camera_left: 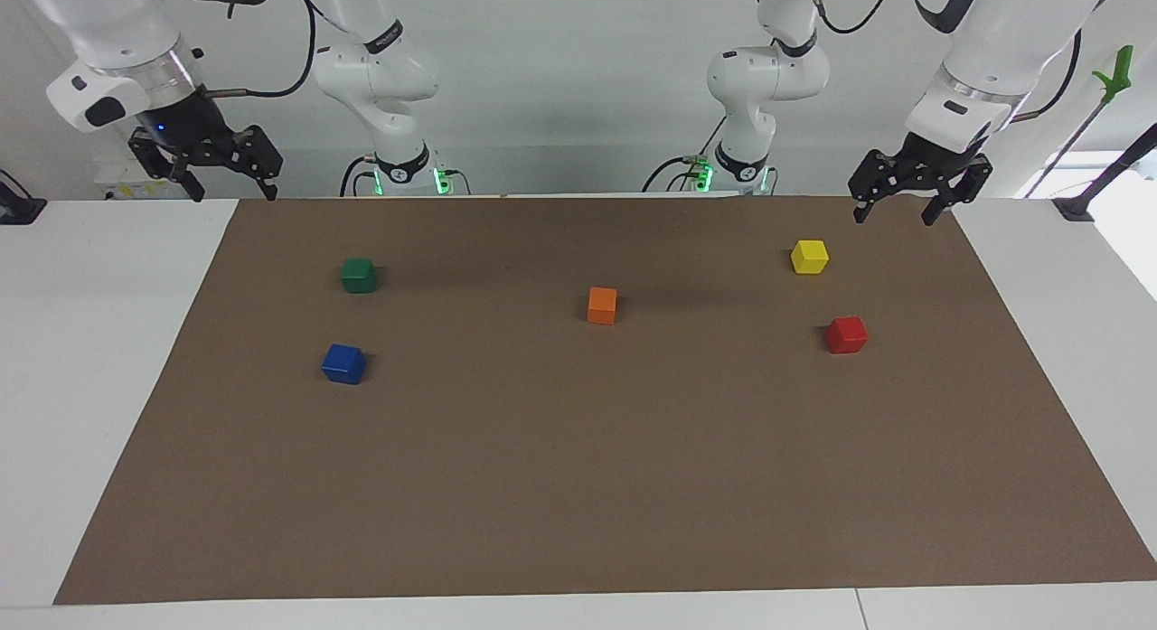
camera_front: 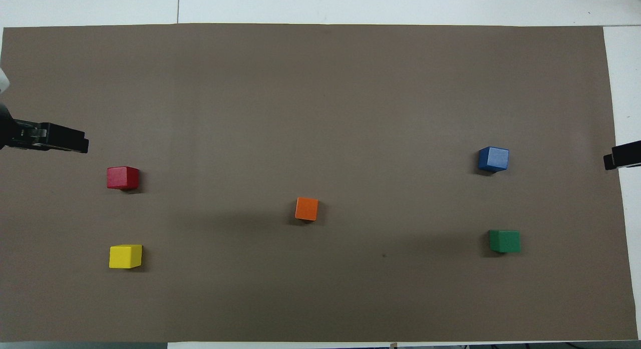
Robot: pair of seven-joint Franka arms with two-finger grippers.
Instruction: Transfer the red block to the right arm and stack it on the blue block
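Note:
The red block (camera_left: 846, 334) lies on the brown mat (camera_left: 578, 503) toward the left arm's end; it also shows in the overhead view (camera_front: 122, 178). The blue block (camera_left: 343, 363) lies toward the right arm's end and shows in the overhead view too (camera_front: 493, 158). My left gripper (camera_left: 893, 219) hangs open and empty, raised over the middle of the mat's edge at its own end, apart from the red block; its tip shows in the overhead view (camera_front: 80, 144). My right gripper (camera_left: 233, 196), with a blue light on its wrist, hangs open and empty over the middle of the mat's edge at its end.
A yellow block (camera_left: 809, 256) lies nearer to the robots than the red block. An orange block (camera_left: 602, 305) lies mid-mat. A green block (camera_left: 359, 275) lies nearer to the robots than the blue block. White table (camera_left: 99, 386) surrounds the mat.

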